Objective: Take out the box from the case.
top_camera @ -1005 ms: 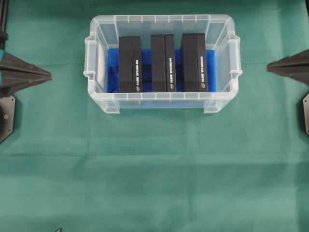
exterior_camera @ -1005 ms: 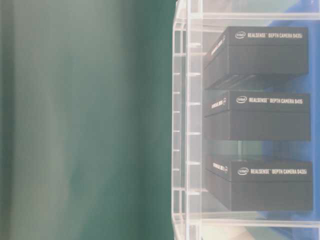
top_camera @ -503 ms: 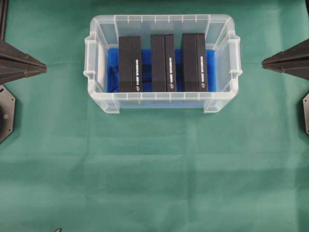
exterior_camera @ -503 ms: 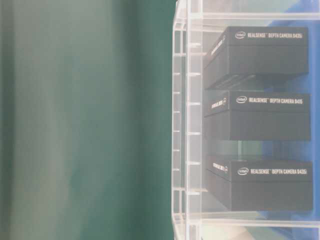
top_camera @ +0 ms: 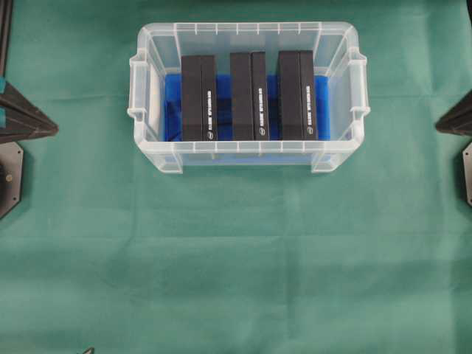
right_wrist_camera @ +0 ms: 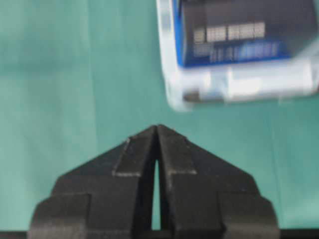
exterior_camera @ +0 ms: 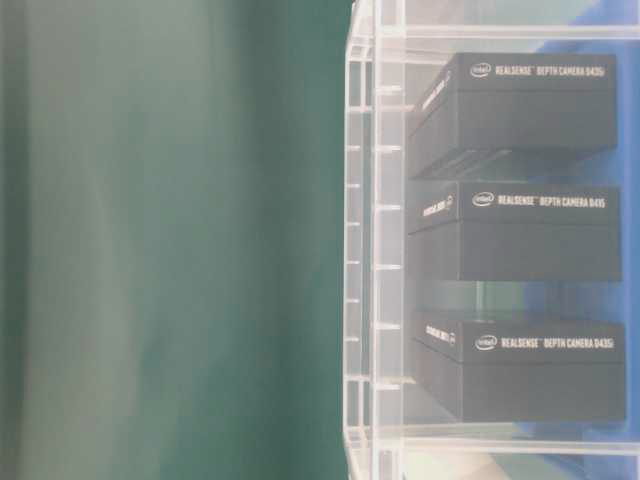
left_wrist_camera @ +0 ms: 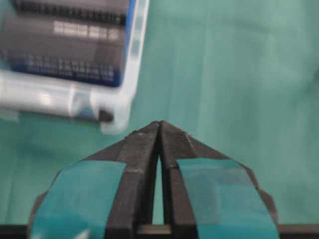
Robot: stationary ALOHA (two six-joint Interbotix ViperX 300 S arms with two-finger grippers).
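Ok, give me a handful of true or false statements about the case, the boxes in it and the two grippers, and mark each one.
1. Three black boxes stand side by side in the case. True.
2. The case has a red lining on its floor. False: the lining is bright blue.
3. The left gripper is shut and holds nothing. True.
4. The right gripper is shut on one of the boxes. False: it is shut on nothing, over the green cloth, clear of the case.
5. One box already lies on the cloth outside the case. False: all three are inside.
6. A lid covers the case. False: its top is open.
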